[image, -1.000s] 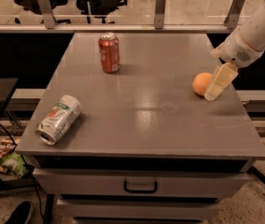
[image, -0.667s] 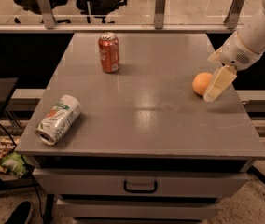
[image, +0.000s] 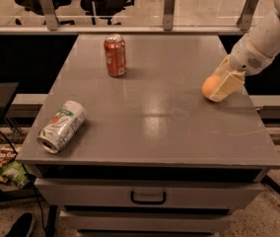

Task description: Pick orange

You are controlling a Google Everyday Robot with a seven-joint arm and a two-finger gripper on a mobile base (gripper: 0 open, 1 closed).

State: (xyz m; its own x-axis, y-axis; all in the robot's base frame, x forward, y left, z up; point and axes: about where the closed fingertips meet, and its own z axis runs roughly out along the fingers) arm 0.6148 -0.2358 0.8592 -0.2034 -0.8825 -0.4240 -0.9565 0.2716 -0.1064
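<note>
The orange [image: 209, 87] is a small round fruit resting on the right side of the grey table [image: 150, 112]. My gripper [image: 223, 84], cream-coloured at the end of the white arm reaching in from the upper right, is down at table level right against the orange. It covers the orange's right side. The orange sits on the table top.
A red-orange soda can [image: 115, 56] stands upright at the back left of the table. A white and green can [image: 61, 126] lies on its side near the front left edge. A drawer with a handle [image: 148, 197] is below the top. Office chairs stand behind a rail.
My gripper has moved left toward the orange and now overlaps its right side. The orange and both cans have stayed in place.
</note>
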